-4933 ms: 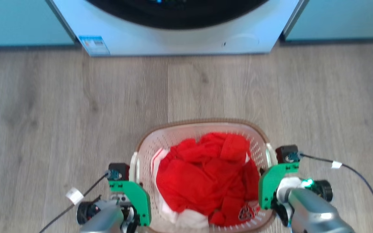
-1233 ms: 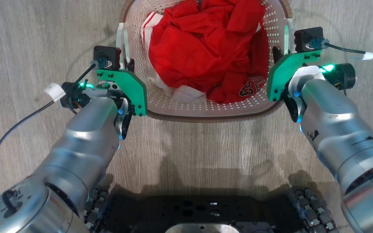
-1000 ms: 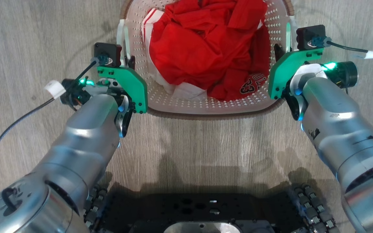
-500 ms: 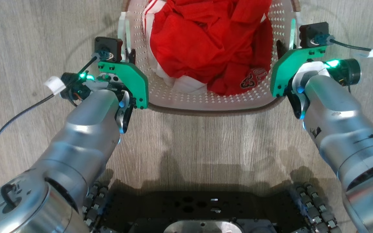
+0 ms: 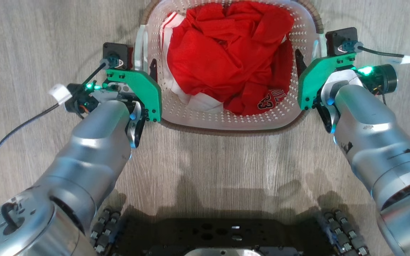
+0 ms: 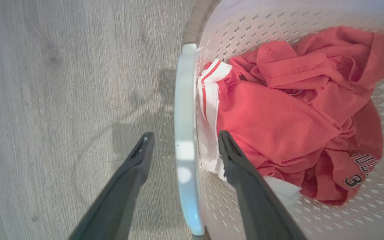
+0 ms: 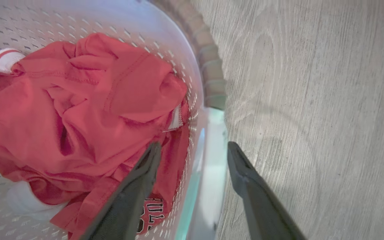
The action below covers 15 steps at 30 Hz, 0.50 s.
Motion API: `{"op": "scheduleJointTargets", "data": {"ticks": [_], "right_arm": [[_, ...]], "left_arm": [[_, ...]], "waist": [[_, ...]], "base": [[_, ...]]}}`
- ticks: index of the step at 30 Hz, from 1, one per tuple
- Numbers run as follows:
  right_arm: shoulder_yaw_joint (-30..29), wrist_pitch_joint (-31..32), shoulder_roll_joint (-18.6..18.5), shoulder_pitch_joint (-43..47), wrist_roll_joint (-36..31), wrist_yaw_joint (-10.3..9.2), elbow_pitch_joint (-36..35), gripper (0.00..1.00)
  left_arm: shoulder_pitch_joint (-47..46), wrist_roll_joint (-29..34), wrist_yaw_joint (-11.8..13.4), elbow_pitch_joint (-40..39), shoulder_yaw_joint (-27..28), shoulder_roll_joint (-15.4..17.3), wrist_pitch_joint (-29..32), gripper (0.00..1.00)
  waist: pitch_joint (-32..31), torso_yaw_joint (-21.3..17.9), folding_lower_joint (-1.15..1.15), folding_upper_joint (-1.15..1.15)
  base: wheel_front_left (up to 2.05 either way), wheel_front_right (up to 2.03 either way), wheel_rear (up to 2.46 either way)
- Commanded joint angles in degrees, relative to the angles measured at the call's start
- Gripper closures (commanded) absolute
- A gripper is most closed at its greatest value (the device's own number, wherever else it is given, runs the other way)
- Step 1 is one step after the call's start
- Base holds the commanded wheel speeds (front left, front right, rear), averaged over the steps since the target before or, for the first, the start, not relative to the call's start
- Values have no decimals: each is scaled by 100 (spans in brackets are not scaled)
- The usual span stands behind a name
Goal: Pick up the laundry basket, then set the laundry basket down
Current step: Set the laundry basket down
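- The laundry basket (image 5: 226, 122) sits on the grey wood-plank floor (image 5: 208, 160), just ahead of the robot's black base (image 5: 219, 231) and between the two arms.
- It is white and perforated with a brown woven-look rim (image 5: 233, 132). It holds a crumpled red jersey (image 5: 226, 60) with white trim and black lettering.
- The left hand (image 6: 185, 135) is spread wide and straddles the basket's left handle (image 6: 184, 100). One dark finger is outside over the floor, and the other is inside over the white trim of the jersey.
- In the left wrist view a gap shows between each fingertip and the handle, so nothing is gripped.
- The right hand (image 7: 193, 146) is also spread wide around the right handle (image 7: 212, 166). Its inner finger lies over the red cloth and its outer finger over the floor.
- The outer finger is close against the handle's edge. I cannot tell whether it touches.
- In the head view both hands (image 5: 142, 65) (image 5: 310, 53) flank the basket at matching spots on its sides.
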Motion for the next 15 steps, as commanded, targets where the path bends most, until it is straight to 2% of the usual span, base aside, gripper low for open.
{"op": "scheduleJointTargets", "data": {"ticks": [1, 10, 15], "right_arm": [[22, -34, 99, 389, -42, 34, -29, 0], [-74, -178, 99, 470, -168, 34, -29, 0], [-139, -316, 99, 529, -203, 34, -54, 0]], "left_arm": [[163, -88, 46, -11, 26, 145, -24, 0], [345, -156, 27, -62, 64, 145, -119, 0], [376, 222, 85, -407, 493, 188, -127, 0]], "waist": [[-71, 7, 0, 0], [-629, -6, 0, 0], [-1053, -7, 0, 0]], "base": [[0, 0, 0], [0, 0, 0], [0, 0, 0]]}}
